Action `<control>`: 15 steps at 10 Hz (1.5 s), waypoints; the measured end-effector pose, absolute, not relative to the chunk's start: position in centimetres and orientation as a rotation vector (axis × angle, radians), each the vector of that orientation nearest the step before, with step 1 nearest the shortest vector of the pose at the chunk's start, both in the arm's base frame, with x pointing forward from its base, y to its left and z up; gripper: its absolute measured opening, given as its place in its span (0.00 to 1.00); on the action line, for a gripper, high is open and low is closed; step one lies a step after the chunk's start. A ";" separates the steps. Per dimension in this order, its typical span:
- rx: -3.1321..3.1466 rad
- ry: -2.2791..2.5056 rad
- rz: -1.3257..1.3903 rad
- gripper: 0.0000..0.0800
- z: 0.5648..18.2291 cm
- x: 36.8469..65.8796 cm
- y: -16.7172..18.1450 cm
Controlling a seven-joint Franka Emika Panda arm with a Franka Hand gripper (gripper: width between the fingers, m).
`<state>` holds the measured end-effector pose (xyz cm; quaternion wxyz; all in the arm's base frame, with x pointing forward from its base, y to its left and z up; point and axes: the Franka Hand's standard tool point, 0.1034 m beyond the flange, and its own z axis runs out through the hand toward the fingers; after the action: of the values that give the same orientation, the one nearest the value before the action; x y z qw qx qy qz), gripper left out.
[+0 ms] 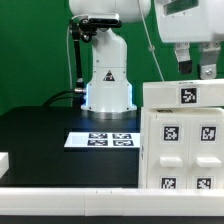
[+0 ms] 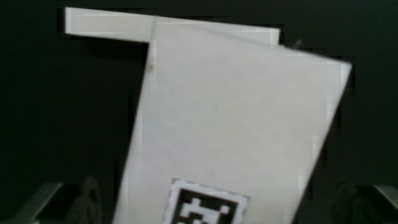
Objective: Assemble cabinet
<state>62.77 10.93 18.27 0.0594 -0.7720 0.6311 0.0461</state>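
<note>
The cabinet [image 1: 180, 150] is a large white box at the exterior view's right, with several black-and-white tags on its front. A white slab with one tag [image 1: 185, 95] lies on top of it. My gripper [image 1: 196, 72] hangs just above that slab, fingers pointing down. In the wrist view the long white slab [image 2: 231, 110] with its tag [image 2: 208, 205] fills the middle. My gripper [image 2: 217, 200] straddles it, and both dark fingers [image 2: 75, 197] stand apart from its edges. The gripper is open and empty.
The marker board [image 1: 102, 140] lies flat on the black table in front of the robot base [image 1: 108, 85]. A small white part [image 1: 4, 160] shows at the exterior view's left edge. A white rail [image 1: 70, 205] runs along the front.
</note>
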 end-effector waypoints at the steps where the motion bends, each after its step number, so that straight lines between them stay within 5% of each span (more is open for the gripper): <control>1: -2.410 1.815 0.133 0.81 18.2 62.7 10.9; 15: -3.024 -0.642 0.053 0.81 18.4 62.2 12.1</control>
<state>62.24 12.11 18.37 0.0247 -0.9778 -0.2074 0.0170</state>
